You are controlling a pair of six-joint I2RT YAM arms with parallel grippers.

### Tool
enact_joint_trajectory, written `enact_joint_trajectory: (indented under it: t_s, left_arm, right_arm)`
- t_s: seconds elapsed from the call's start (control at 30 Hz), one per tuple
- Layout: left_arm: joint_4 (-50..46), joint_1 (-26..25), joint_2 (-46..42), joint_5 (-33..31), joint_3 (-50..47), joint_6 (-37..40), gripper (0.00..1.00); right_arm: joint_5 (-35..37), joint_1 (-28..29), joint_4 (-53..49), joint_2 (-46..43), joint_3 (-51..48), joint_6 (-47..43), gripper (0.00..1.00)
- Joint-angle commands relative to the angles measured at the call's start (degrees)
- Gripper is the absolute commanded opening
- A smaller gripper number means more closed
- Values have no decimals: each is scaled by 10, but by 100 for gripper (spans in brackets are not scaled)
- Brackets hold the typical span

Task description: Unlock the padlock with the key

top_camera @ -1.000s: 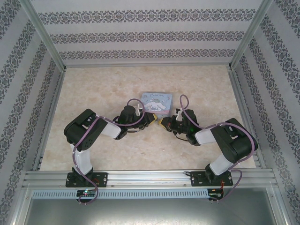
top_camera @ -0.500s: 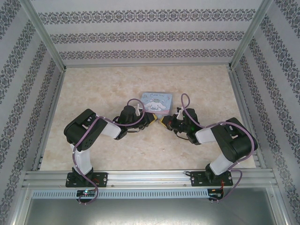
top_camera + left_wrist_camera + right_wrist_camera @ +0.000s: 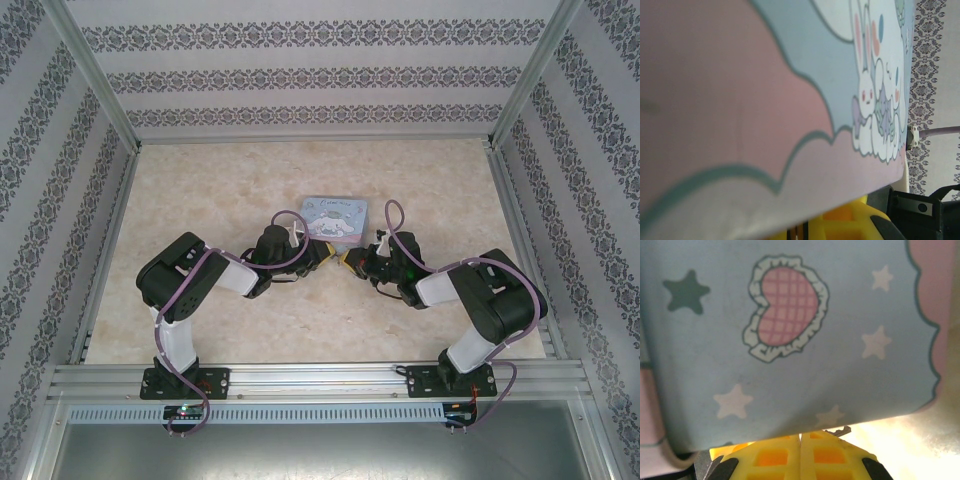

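The pale-blue cartoon tin (image 3: 336, 217) lies on the table, and both grippers meet at its near edge. My right gripper (image 3: 350, 262) is shut, its yellow fingers pressed together (image 3: 800, 436) under the tin's starred side (image 3: 790, 365). The thin toothed tip of the key (image 3: 839, 431) sticks out from between them to the right. My left gripper (image 3: 326, 251) is shut and sits hard against the tin (image 3: 765, 100). A little of its yellow fingers (image 3: 855, 222) shows below the tin. The padlock is hidden, and I cannot make out what lies between the left fingers.
Patterned walls and aluminium posts (image 3: 95, 80) enclose the marbled tabletop (image 3: 220, 180). A metal rail (image 3: 320, 380) runs along the near edge by the arm bases. Purple cables (image 3: 392, 225) loop over both wrists. Open tabletop lies to the left, right and behind the tin.
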Motion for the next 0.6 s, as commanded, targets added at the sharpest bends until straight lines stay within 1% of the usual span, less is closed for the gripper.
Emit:
enact_joint_trajectory:
  t_s: [0.0,0.57]
  left_arm:
    - [22,4,-10,19,8,-11,0]
    - [20,4,-7,18,11,-10,0]
  right_arm:
    - [-10,1,18,0,14,7,0]
    - [-16,12,16,-8,27,12,0]
